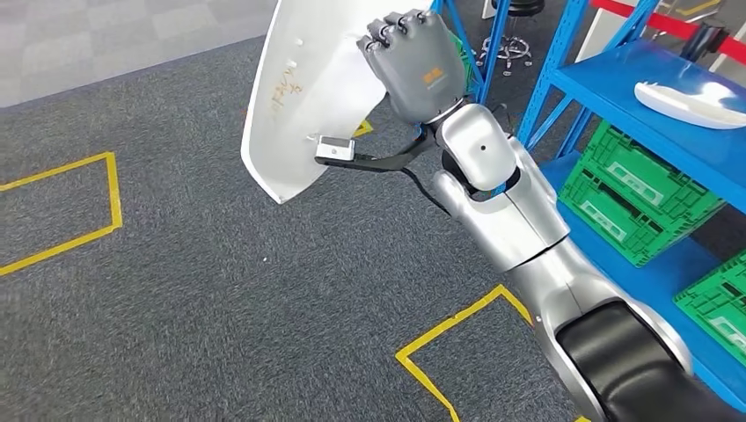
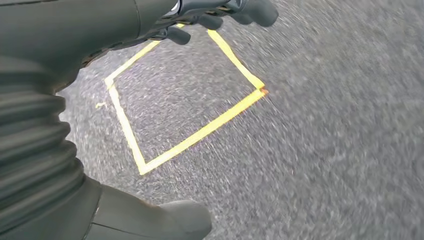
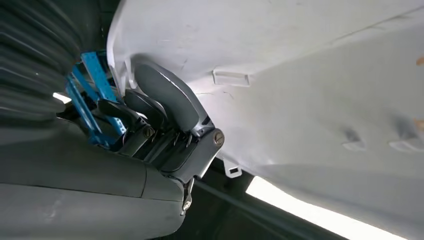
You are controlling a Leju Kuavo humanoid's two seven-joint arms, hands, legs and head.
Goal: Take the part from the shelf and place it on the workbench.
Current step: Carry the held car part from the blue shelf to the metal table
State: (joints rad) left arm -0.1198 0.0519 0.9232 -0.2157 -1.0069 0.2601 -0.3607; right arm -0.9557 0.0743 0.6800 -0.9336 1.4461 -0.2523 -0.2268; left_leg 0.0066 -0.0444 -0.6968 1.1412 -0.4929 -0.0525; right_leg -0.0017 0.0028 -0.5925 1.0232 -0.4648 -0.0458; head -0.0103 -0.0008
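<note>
The right robot hand (image 1: 413, 66) is clamped on the edge of the white moulded part (image 1: 303, 97), held up over the grey carpet, just beside the blue shelf (image 1: 655, 83). So the pick looks done; carrying it to the table and setting it down remain. The right wrist view adds fingers (image 3: 165, 97) wrapped over the part's rim. The left robot hand (image 2: 220, 15) hangs above yellow floor tape (image 2: 200, 132), holding nothing, though I cannot tell if its fingers are apart.

Part (image 1: 299, 97): held up over the floor (image 1: 176, 290), left of the right hand's fingers (image 1: 400, 26).
Shelf (image 1: 651, 97): right of the fingers.
Second part (image 1: 691, 104): on the shelf.
Crates (image 1: 629, 198): under that shelf board.
</note>
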